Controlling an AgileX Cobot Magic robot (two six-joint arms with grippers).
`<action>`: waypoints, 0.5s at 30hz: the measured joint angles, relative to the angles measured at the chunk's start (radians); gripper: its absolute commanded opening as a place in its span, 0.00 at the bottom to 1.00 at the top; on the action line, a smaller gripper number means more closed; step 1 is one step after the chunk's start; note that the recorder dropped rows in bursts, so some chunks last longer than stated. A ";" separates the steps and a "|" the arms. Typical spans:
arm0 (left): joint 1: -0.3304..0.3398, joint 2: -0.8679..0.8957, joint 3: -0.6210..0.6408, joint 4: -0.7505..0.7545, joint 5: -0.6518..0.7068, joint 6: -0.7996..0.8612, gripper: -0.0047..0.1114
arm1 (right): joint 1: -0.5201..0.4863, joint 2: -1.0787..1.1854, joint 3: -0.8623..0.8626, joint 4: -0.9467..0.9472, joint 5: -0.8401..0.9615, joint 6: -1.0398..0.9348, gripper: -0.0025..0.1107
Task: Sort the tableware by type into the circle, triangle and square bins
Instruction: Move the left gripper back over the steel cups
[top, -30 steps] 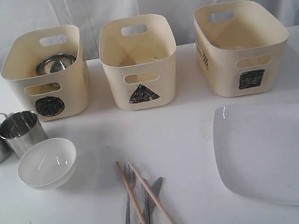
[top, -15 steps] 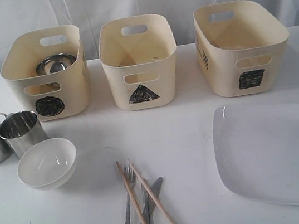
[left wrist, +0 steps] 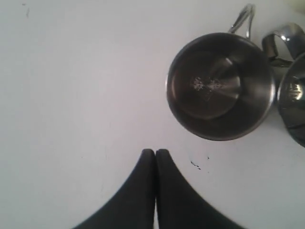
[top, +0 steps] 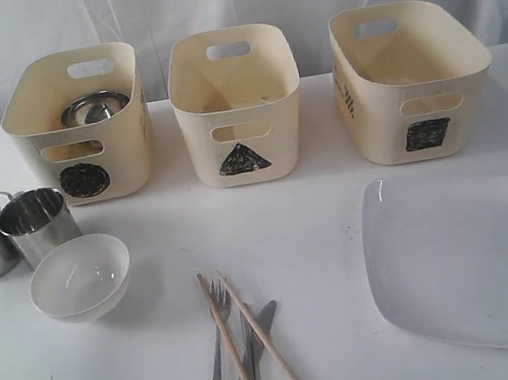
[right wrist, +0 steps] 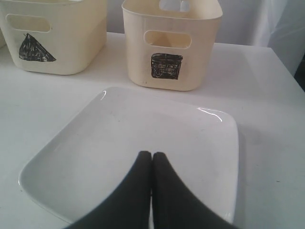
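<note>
End effectors together: left end effector near mug, right end effector over plate.

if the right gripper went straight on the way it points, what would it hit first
Probably the large white plate: the shut right gripper points across it from above. If its line runs flatter than it looks, the square bin beyond comes first. Depth is unclear.
</note>
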 measured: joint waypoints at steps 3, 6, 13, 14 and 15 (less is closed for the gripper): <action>0.016 0.000 0.012 -0.010 -0.031 0.004 0.04 | 0.000 0.000 0.000 0.000 0.000 0.000 0.02; 0.020 0.000 0.024 -0.025 -0.049 0.010 0.04 | 0.000 0.000 0.000 0.000 0.000 0.000 0.02; 0.020 0.000 0.122 -0.073 -0.141 0.022 0.04 | 0.000 0.000 0.000 0.000 0.000 0.000 0.02; 0.020 0.000 0.142 -0.087 -0.159 0.030 0.04 | 0.000 0.000 0.000 0.000 0.000 0.000 0.02; 0.020 0.000 0.161 -0.100 -0.173 0.040 0.04 | 0.000 0.000 0.000 0.000 0.000 0.000 0.02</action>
